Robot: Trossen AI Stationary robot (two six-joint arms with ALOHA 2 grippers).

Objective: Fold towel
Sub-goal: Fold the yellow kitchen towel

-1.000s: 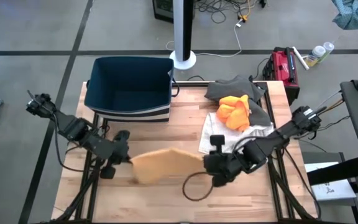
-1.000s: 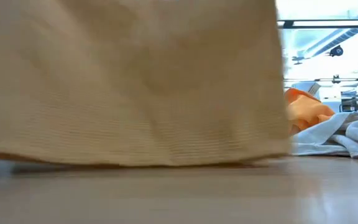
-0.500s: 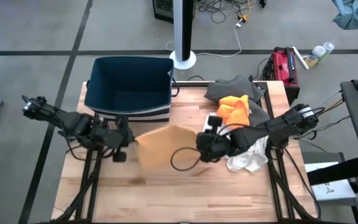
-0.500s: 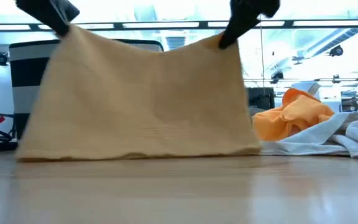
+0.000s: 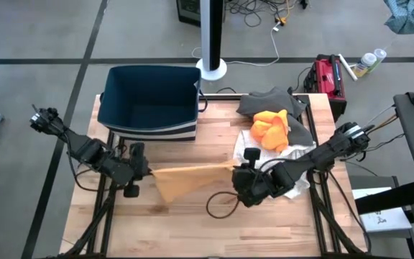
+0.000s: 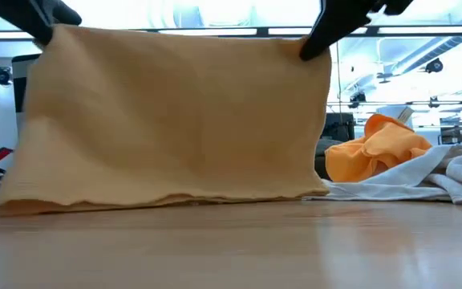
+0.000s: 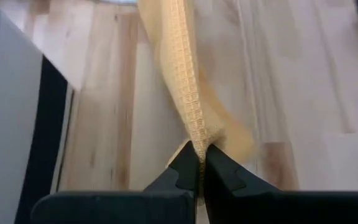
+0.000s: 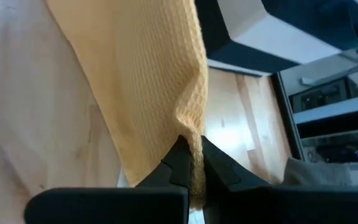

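On the table [image 5: 192, 223], both jaws pinch the towel's [image 5: 185, 180] top corners.

towel [image 5: 185, 180] mid-table, bin [image 5: 149, 101] behind, clothes [image 5: 275, 129] right

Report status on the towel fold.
Left pincer and right pincer both shut on top corners of the tan towel. Towel hangs stretched between them, bottom edge on the table. Clothes pile sits off to the right, clear.
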